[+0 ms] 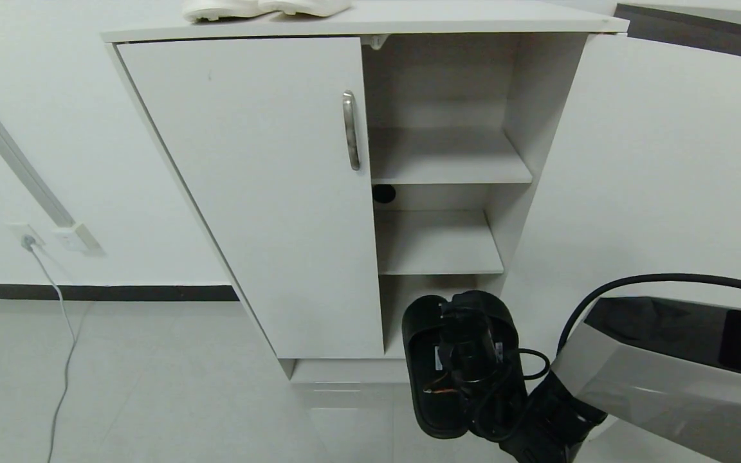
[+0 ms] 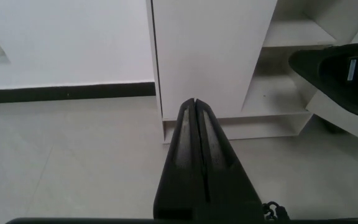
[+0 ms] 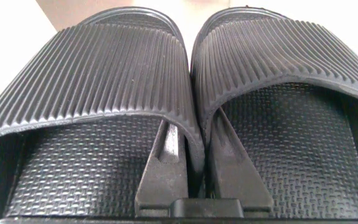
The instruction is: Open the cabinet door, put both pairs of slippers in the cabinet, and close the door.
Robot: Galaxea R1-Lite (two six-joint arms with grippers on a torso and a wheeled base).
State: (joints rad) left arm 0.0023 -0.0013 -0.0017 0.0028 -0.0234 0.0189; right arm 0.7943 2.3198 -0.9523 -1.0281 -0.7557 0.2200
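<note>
The right door (image 1: 666,161) of the cabinet (image 1: 541,109) stands wide open, so I judge the first step as done. The left door (image 1: 248,193) with its metal handle (image 1: 350,132) is closed. The black slippers (image 1: 423,334) are in the air, low in front of the bottom compartment (image 1: 393,321), and not yet inside it. The right gripper (image 3: 194,155) holds them. The white slippers (image 1: 261,8) lie on the top board of the cabinet, near its left end. What is left, as I see it: to put the black pair in, to fetch the white pair and put it in, and to close the door. Both shelves above, the middle shelf (image 1: 438,247) and the upper shelf (image 1: 448,157), are bare.

The right wrist view shows the grip, which the head view hides: the two fingers (image 3: 163,168) clench the inner side walls of both slippers together, under the ribbed straps. The left wrist view shows the left gripper (image 2: 194,109) with fingers pressed together and holding nothing, hanging over the floor before the cabinet, well apart from the pair. The head view gives the overview, with the white pair and the open door.
</note>
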